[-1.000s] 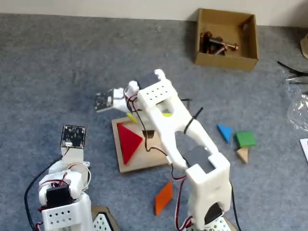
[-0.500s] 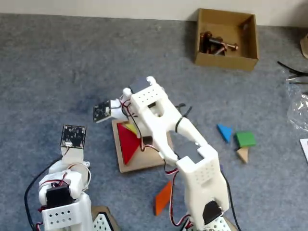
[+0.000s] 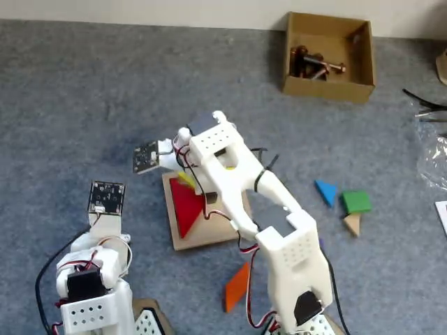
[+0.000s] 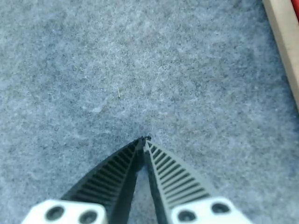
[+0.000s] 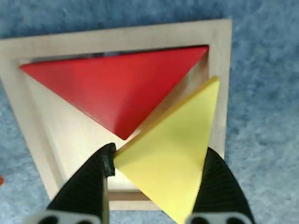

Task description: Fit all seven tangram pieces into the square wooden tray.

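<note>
Holding a yellow wooden triangle point(image 5: 175, 154) between its two fingers, the right claw point(image 5: 160, 150) is open about as wide as the piece and hangs above the square wooden tray point(image 5: 219, 93). A large red wooden triangle point(image 5: 117, 84) already lies flat in the tray, along one wall. Key relation: the yellow piece's long edge runs nearly parallel to the red piece's near slanted edge, just beside it, with a thin strip of bare tray floor between them. The yellow piece's outer side and far tip overlap the tray rim rather than sitting inside it. Judgement: the open pocket lies under the claw and slightly toward the red piece, so a small shift that way looks needed before lowering, or a corner may catch the rim. The left claw point(image 4: 145, 139) is closed on nothing and points at the grey carpeted surface point(image 3: 84, 91) beside the tray; the right arm is plainly the nearer one. Off to the right arm's side wait a blue triangle point(image 3: 325, 192), a green square point(image 3: 357, 202) and a small tan triangle point(image 3: 353, 223); an orange parallelogram point(image 3: 238, 287) lies near its base.
</note>
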Robot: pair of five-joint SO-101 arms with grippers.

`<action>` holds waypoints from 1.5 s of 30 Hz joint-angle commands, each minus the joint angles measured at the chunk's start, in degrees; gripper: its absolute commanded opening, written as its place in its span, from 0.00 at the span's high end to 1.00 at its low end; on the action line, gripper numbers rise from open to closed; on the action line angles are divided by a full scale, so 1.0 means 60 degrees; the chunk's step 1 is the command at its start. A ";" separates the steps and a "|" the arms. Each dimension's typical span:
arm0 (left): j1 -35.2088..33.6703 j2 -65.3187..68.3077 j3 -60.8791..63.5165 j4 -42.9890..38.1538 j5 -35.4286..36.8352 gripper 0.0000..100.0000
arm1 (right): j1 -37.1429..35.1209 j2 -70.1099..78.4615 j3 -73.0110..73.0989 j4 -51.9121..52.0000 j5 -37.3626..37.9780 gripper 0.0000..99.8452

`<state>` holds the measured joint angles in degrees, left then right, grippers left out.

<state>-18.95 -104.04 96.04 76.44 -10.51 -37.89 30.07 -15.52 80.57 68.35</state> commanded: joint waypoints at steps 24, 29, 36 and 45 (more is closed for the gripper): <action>-0.0168 -0.0051 0.0183 0.0044 0.0044 0.99 | -0.0125 -0.0198 -0.0447 -0.0139 0.0029 0.84; -0.0168 -0.0051 0.0183 0.0044 0.0044 0.99 | -0.0125 -0.0198 -0.0447 -0.0139 0.0029 0.80; -0.0168 -0.0051 0.0183 0.0044 0.0044 0.99 | -0.0227 -0.0183 -0.0374 -0.0125 0.0029 0.80; -0.0168 -0.0051 0.0183 0.0044 0.0044 0.99 | -0.0681 -0.0198 0.0007 -0.0154 -0.0645 0.69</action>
<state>-18.95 -104.04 96.04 76.44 -10.51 -40.97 30.07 -14.37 80.40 65.63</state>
